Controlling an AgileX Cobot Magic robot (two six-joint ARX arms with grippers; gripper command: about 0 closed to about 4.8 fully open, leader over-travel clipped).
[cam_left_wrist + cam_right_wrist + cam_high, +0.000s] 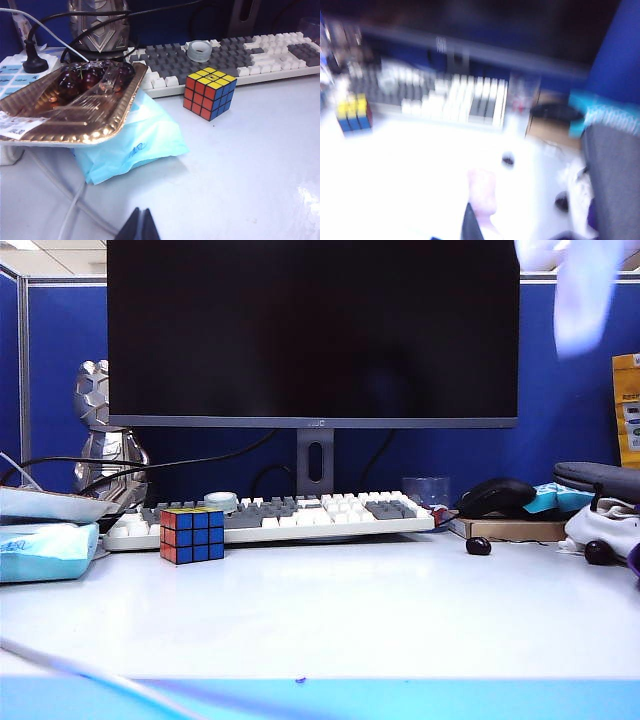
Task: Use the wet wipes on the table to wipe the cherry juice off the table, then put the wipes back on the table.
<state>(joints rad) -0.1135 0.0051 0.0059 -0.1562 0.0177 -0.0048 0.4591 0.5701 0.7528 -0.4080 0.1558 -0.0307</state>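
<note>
Right now the right gripper [479, 231] is up high over the right side of the table [330, 610], clamped on the wet wipes [483, 192]; the exterior view shows only the wipe [583, 295], a pale blurred sheet dangling at the top right corner. The sheet hangs straight down from the fingers, long axis vertical, faint pink tint in the blurred right wrist view. Directly below and slightly ahead of it lie two dark cherries [479, 545] on the white surface beside the keyboard [290, 515]. Cherry juice spots are too blurred to pick out; none can be made out on the open table. So the key relation: the table is straight below the held wipe, well apart, and putting it back likely needs a plain descent. The left gripper [142, 226] is parked low at the left, fingers together and empty, near the blue tissue pack [130, 140] and cherry tray [75, 100], much farther from the wipe.
</note>
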